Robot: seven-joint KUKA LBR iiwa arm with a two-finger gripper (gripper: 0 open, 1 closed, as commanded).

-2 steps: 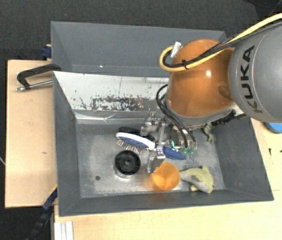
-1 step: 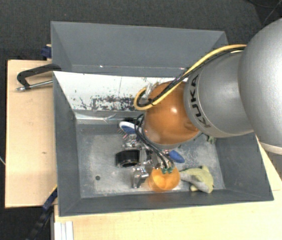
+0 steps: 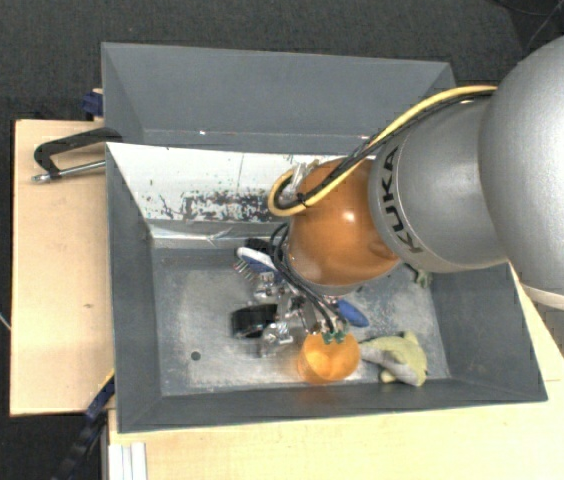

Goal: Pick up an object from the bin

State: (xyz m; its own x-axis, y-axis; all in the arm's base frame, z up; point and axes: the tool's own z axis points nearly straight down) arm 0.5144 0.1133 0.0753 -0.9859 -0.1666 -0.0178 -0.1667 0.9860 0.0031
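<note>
Bin [image 3: 132, 268] centre: end effector [image 3: 284, 323] low beside small black object [image 3: 250, 320], orange ball [image 3: 328, 359] just beside; cannot tell whether open or closed.

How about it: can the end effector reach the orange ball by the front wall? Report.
Probably yes: the end effector hangs right beside the orange ball, nothing lying over it; the front wall stands close.

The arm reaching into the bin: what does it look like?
The arm is thick, rounded and silver-grey, with black KUKA lettering on its side. Its wrist wears a glossy orange dome. A yellow cable runs along the arm and loops with dark wires at the dome. Below it sits a small gripper of bare metal and black parts.
</note>
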